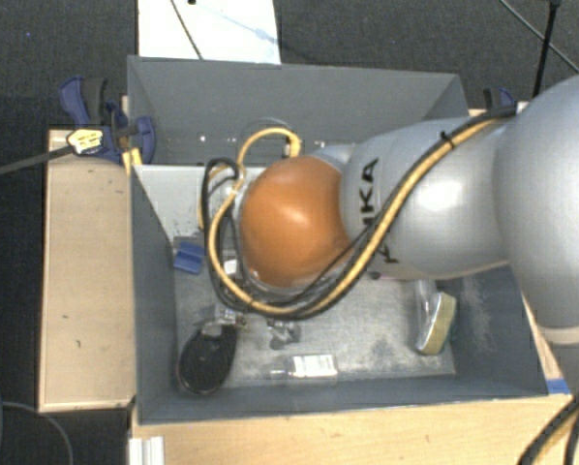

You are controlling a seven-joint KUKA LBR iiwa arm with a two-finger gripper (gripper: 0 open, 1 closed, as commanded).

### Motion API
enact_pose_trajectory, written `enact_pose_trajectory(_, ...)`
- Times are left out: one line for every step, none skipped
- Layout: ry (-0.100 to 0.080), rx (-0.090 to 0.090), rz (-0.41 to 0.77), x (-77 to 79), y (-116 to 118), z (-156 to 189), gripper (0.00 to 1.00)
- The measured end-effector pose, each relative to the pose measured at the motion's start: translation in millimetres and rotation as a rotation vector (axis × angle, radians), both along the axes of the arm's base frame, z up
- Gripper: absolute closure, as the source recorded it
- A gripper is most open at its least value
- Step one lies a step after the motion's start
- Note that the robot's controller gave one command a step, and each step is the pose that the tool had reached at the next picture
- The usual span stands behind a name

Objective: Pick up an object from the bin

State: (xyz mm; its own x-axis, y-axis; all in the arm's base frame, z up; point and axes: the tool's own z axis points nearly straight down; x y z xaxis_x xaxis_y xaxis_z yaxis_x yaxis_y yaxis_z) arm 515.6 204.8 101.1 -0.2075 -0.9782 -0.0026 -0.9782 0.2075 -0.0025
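My gripper [283, 333] pokes out below the arm's orange cover, low over the bin floor near the front middle. A black oval thing [207, 359], shaped like a computer mouse, lies just to its left in the front left corner. A small clear packet with a white label [310, 364] lies flat on the floor just in front of the gripper. Nothing shows between the gripper and either of them.
A blue thing [188, 256] rests against the left wall, partly behind the cables. A tan and silver thing [433, 322] lies at the front right. The arm and its orange cover hide the middle and back of the bin.
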Motion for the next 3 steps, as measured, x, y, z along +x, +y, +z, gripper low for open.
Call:
enact_pose_trajectory(-0.003,0.002,0.178,-1.7,48,-30,0.00)
enact_pose_trajectory(0.004,-0.002,0.607,-36.8,43,-31,0.00)
enact_pose_trajectory(0.006,-0.002,0.601,-36.8,43,-31,1.00)
